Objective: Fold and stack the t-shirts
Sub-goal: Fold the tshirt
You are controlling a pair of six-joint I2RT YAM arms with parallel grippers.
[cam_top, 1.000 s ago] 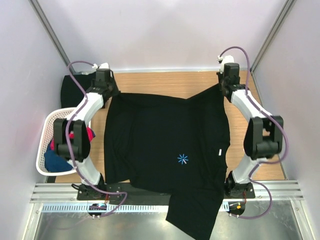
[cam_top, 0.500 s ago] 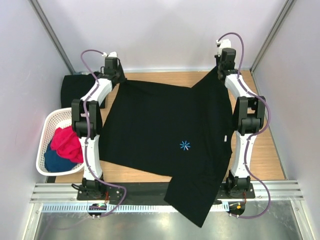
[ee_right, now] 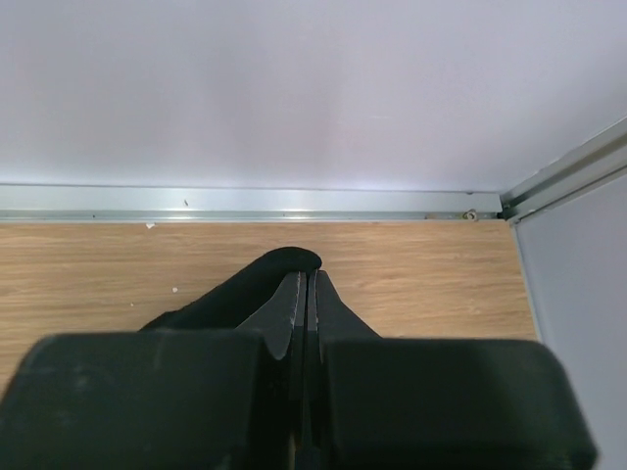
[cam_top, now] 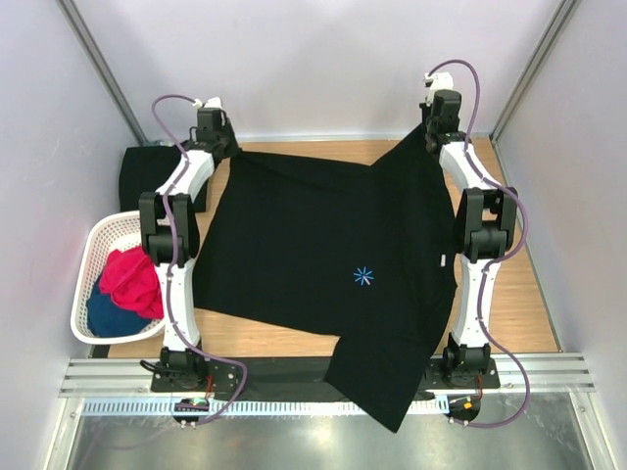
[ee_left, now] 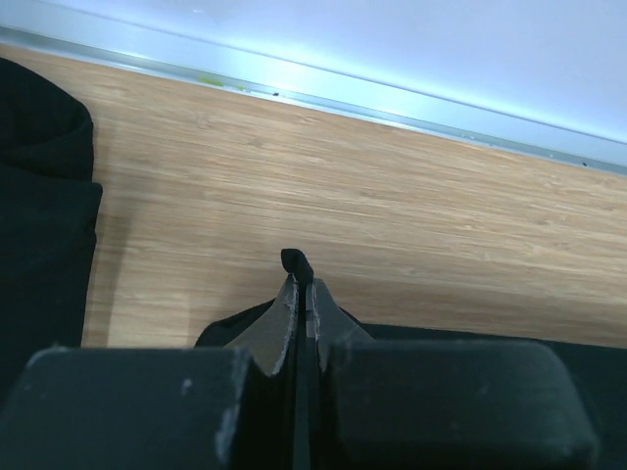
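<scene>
A black t-shirt [cam_top: 323, 264] lies spread across the wooden table, its near part hanging over the front edge. It has a small blue star mark [cam_top: 363, 277]. My left gripper [cam_top: 223, 152] is shut on its far left corner; a pinch of black cloth [ee_left: 296, 262] shows at the fingertips in the left wrist view. My right gripper [cam_top: 431, 137] is shut on its far right corner, which is lifted; black cloth [ee_right: 284, 262] bulges by the tips in the right wrist view. A second black t-shirt [cam_top: 147, 174] lies folded at the far left, also in the left wrist view [ee_left: 39, 196].
A white mesh basket [cam_top: 90, 259] at the left edge holds red-pink [cam_top: 127, 279] and blue [cam_top: 110, 315] garments. White walls close in the back and sides. A metal rail [cam_top: 294, 377] runs along the front by the arm bases.
Both arms have stretched to the back of the table, pulling the black t-shirt's far edge away and spreading it flatter. Both grippers stay shut on its corners.
</scene>
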